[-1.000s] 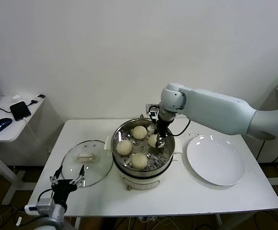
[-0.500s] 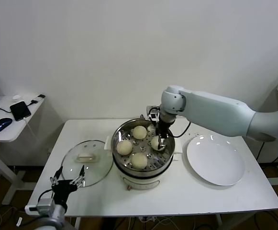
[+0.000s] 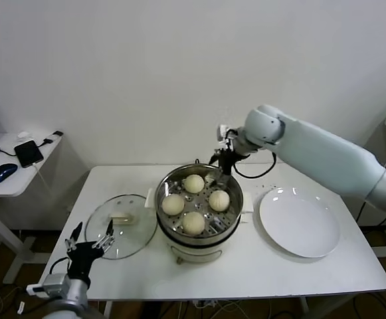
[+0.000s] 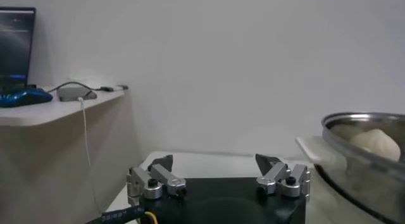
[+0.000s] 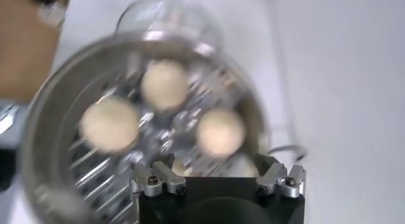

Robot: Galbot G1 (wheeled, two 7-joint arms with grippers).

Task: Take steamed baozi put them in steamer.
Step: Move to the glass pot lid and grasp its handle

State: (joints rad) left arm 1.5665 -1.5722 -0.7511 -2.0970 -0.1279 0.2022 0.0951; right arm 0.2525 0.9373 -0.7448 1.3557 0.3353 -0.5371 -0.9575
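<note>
Over the steamer's far rim, the right gripper hangs with its claws apart and nothing in them.

From the head view, four steamed baozi sit on the perforated tray of the steamer at the tabletop's middle, a glass lid toward the left edge, a white plate toward the right. The left gripper waits off the front-left corner, fingers spread. From the left wrist, its claws stand wide, one bun beyond the steel rim. From the right wrist, open claws frame three buns below.
</note>
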